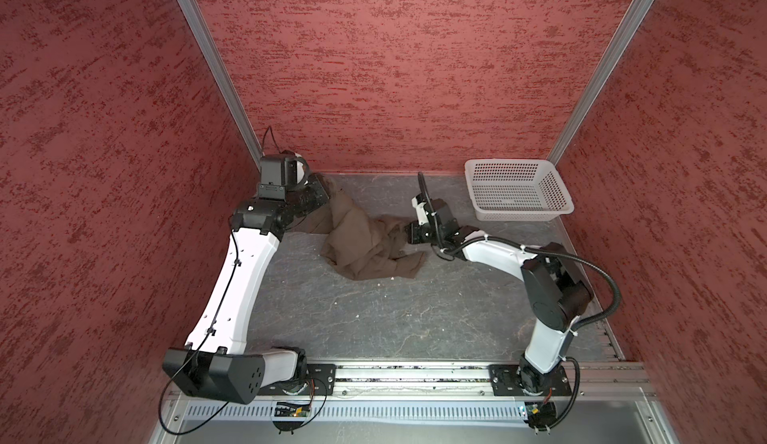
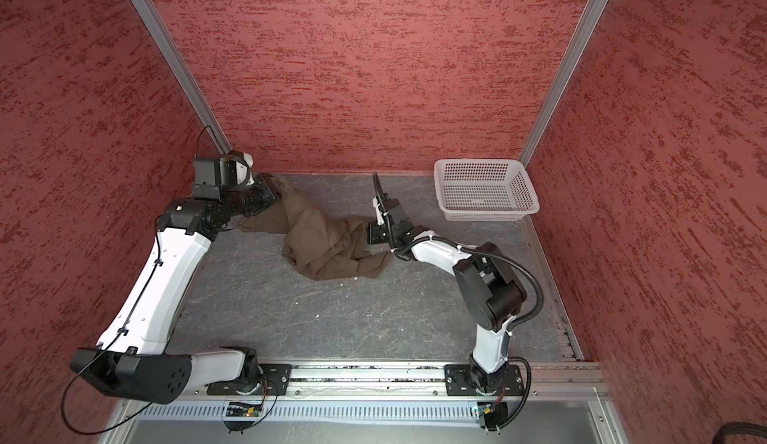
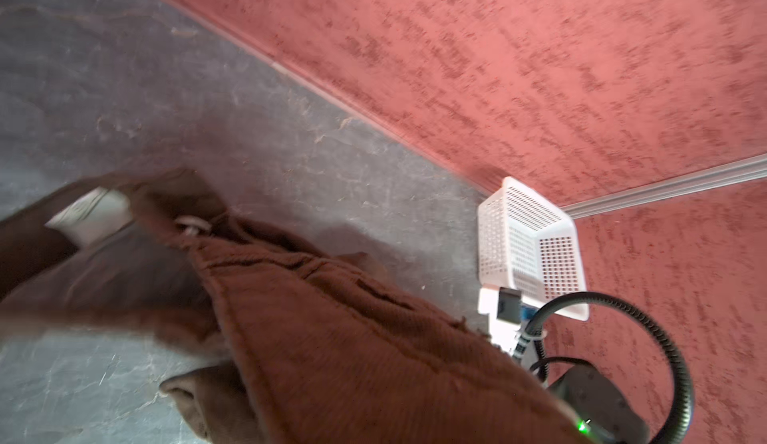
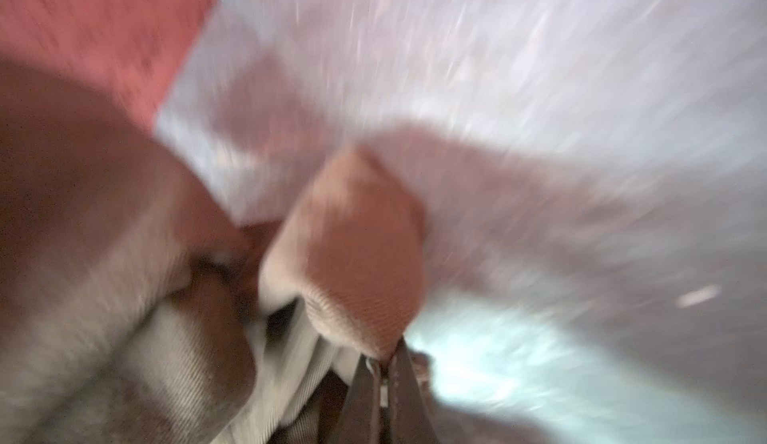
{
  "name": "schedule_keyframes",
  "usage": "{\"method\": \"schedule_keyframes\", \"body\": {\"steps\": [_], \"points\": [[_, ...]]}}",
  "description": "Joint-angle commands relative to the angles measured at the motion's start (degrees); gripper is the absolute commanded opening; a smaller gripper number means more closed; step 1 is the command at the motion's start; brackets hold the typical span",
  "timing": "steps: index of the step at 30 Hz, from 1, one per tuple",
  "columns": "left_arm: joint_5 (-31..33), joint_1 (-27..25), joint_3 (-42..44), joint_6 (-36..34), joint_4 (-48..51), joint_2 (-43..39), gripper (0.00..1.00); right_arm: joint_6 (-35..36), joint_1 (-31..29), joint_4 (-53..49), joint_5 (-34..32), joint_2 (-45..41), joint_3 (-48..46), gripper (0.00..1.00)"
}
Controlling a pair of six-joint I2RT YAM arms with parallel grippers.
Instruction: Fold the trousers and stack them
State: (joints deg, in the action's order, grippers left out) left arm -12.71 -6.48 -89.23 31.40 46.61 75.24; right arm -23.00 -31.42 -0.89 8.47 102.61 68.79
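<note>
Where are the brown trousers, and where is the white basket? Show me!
trousers (image 1: 365,246), in a top view, on the middle of the crumpled brown cloth.
white basket (image 1: 519,215), in a top view, on its near side wall.

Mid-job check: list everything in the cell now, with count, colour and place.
trousers: one pair, dark brown, crumpled mid-table between the grippers
basket: one, white perforated, empty, table's far right corner
table: one, grey marbled, beneath everything
walls: three, red textured, around the table
left arm, right arm: two, white and black, on the near rail
left gripper: one, black, far left, shut on the trousers
right gripper: one, black, right of centre, shut on the trousers
</note>
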Motion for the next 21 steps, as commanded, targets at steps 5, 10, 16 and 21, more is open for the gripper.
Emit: {"method": "schedule_keyframes", "body": {"steps": [5,10,16,21], "points": [[-10.2,-0.7,-18.2,-3.9,-1.4,8.4,0.00,8.6,11.7,-9.0,-10.2,-16.5,2.6,0.00],[-5.0,0.3,-26.0,-6.5,2.3,12.2,0.00,7.5,25.4,-18.5,-18.1,-25.8,7.6,0.00],[2.8,4.5,-14.6,-3.2,-0.9,8.4,0.00,3.5,34.1,-22.3,-16.3,-32.8,5.2,0.00],[0.7,3.7,-15.1,-2.7,-0.4,9.9,0.00,2.4,25.1,-22.7,-9.0,-32.0,0.9,0.00]]}}
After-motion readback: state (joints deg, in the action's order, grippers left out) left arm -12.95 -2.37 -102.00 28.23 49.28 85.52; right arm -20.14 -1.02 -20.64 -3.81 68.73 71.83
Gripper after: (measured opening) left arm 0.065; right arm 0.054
